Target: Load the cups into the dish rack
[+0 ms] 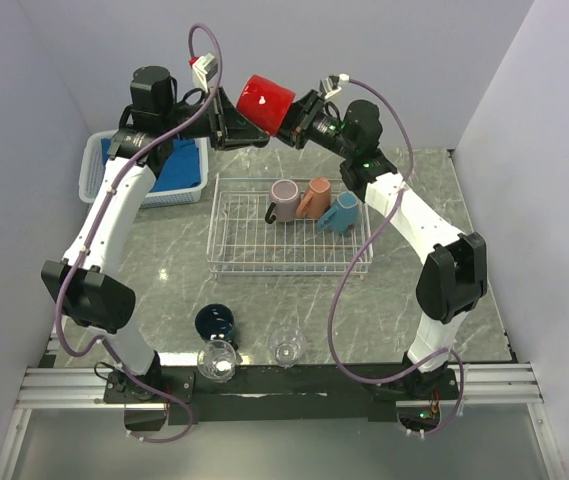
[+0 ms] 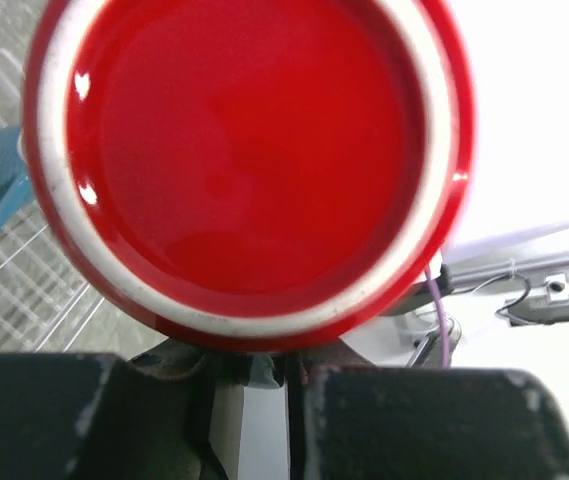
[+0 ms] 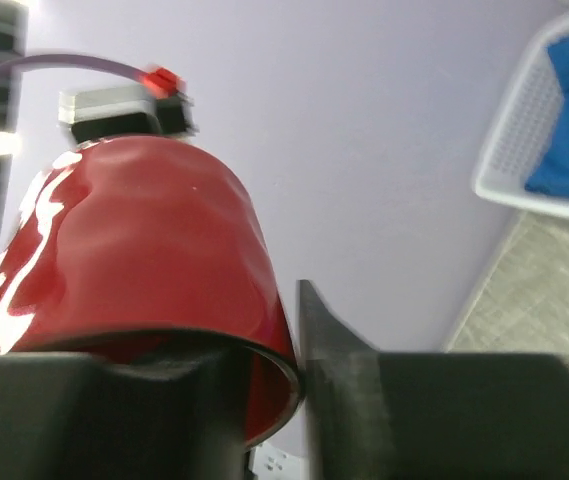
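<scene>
The red cup [image 1: 264, 100] hangs in the air above the far edge of the surface [image 1: 164, 270], between the two arms. Its long axis lies roughly level and runs left to right: the unglazed base ring faces the left wrist camera and the open mouth faces the right one.

The right pincer [image 1: 286, 122] is clamped on the cup's wall at the rim, one finger inside the mouth and one outside. The left pincer [image 2: 254, 365] sits just beneath the base with its fingers close together. Something dark lies at their tips, but I cannot tell whether they grip the cup or merely stand by it.

The dish rack [image 1: 249, 240] lies below the cup and towards the near edge, at the middle of the surface. The mauve cup [image 1: 284, 200], salmon-orange cup [image 1: 314, 197] and light-blue cup [image 1: 342, 212] crowd its far right corner, so the open room is its left half and near strip.

The left arm looks better placed to carry the cup down. The descent should probably aim left of the three mugs and clear the low far wire side.
</scene>
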{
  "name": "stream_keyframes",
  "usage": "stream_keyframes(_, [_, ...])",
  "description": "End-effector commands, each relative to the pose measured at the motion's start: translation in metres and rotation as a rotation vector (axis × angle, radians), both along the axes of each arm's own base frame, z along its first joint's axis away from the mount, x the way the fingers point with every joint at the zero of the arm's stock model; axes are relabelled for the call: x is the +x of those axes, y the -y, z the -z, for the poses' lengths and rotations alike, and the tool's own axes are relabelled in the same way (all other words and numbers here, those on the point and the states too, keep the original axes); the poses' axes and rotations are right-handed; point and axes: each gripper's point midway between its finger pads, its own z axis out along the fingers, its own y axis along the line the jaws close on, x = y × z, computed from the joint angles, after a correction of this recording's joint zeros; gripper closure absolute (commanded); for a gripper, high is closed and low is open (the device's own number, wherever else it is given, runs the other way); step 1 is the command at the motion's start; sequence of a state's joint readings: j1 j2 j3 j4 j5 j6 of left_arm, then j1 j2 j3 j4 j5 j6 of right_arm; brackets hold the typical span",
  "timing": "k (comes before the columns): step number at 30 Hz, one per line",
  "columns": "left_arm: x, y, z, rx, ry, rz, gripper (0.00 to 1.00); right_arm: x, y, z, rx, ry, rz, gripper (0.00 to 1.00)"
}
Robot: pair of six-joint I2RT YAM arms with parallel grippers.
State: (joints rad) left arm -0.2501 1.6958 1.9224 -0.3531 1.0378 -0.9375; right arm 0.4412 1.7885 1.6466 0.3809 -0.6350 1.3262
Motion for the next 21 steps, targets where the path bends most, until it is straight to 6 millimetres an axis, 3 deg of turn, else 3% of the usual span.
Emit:
stream_keyframes(1, [0.023, -0.053, -0.041, 0.057, 0.342, -0.219, 0.99, -0.038, 0.006, 0.021, -0.135, -0.012, -0.123, 0.66])
stream_keyframes(6, [0.031, -0.088, -0.029, 0.167, 0.399, -0.303, 0.99, -0.042, 0.035, 0.050, -0.230, -0.074, -0.081, 0.57])
stream_keyframes(8, [0.033, -0.098, -0.016, 0.219, 0.403, -0.331, 0.99, -0.045, 0.051, 0.060, -0.267, -0.098, -0.055, 0.51])
stream_keyframes(12, [0.040, -0.109, 0.013, 0.347, 0.427, -0.392, 0.99, -0.057, 0.073, 0.071, -0.330, -0.130, -0.027, 0.51])
stream_keyframes(14, [0.046, -0.112, 0.049, 0.465, 0.405, -0.403, 0.99, -0.064, 0.090, 0.065, -0.352, -0.119, 0.018, 0.51])
stream_keyframes(16, [0.043, -0.101, 0.083, 0.535, 0.372, -0.360, 0.99, -0.074, 0.103, 0.049, -0.349, -0.083, 0.053, 0.51])
stream_keyframes(19, [0.041, -0.091, 0.125, 0.674, 0.373, -0.342, 0.99, -0.081, 0.124, 0.032, -0.346, -0.053, 0.110, 0.51])
stream_keyframes(21, [0.041, -0.084, 0.139, 0.726, 0.391, -0.340, 0.99, -0.084, 0.135, 0.029, -0.358, -0.051, 0.136, 0.52])
